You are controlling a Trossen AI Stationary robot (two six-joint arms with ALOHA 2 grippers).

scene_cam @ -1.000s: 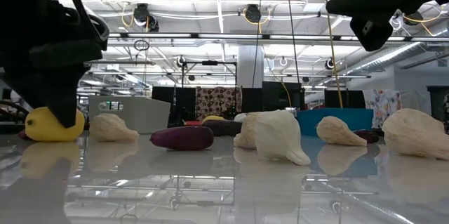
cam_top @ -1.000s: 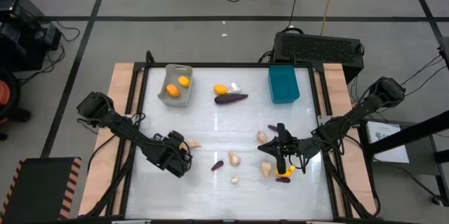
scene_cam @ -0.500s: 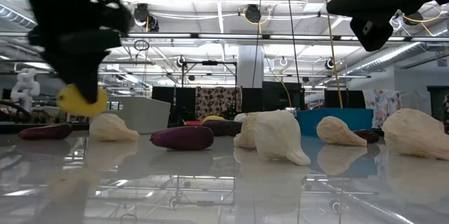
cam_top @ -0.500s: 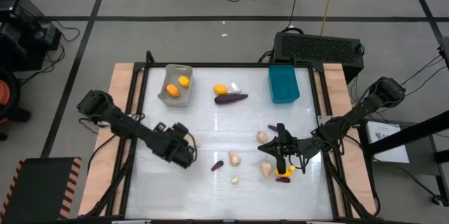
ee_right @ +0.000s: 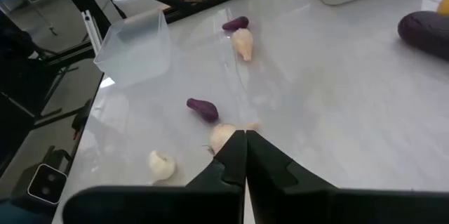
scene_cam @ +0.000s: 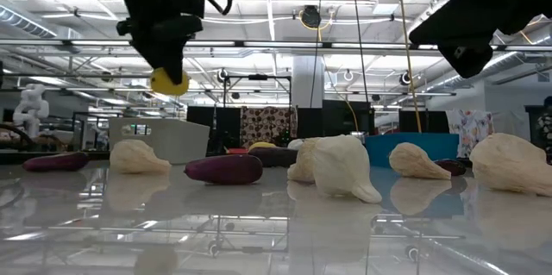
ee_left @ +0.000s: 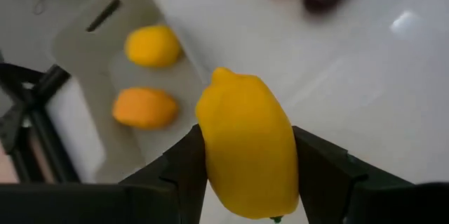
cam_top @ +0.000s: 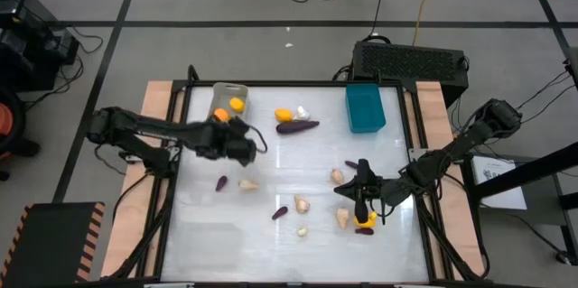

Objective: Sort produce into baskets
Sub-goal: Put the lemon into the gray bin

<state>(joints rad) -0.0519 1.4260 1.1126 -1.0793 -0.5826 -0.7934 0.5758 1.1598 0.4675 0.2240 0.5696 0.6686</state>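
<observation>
My left gripper [cam_top: 237,141] is shut on a yellow lemon-like fruit [ee_left: 245,154], raised above the table beside the light grey basket [cam_top: 225,98]. That basket holds two orange-yellow fruits [ee_left: 153,45]. My right gripper [cam_top: 362,199] is shut and empty, raised over the near right of the table. A garlic bulb [ee_right: 223,137] lies just beyond its fingertips, and a yellow fruit [cam_top: 365,221] lies below it. The teal basket [cam_top: 365,107] stands at the far right. The clear basket [ee_right: 133,45] shows in the right wrist view. My left gripper pinches the yellow fruit's two long sides [ee_left: 210,155] between its two fingers [ee_left: 319,171]. The fingers come from above. The fruit hangs at their free ends [scene_cam: 169,81], lifted clear of the table, its pointed end away from the gripper.
Loose on the table: a large eggplant [cam_top: 298,126] with an orange fruit [cam_top: 284,115] and a garlic bulb near the far edge. A small eggplant [cam_top: 220,182] and a garlic bulb [cam_top: 246,183] lie at the left. Several garlic bulbs and small eggplants lie around the middle [cam_top: 300,204]. A black box [cam_top: 411,60] stands beyond the far edge.
My left gripper has risen with the yellow fruit, lifting it clear of the table, and has gone toward the far edge up to the grey basket. A small eggplant and a garlic bulb now show where it stood.
</observation>
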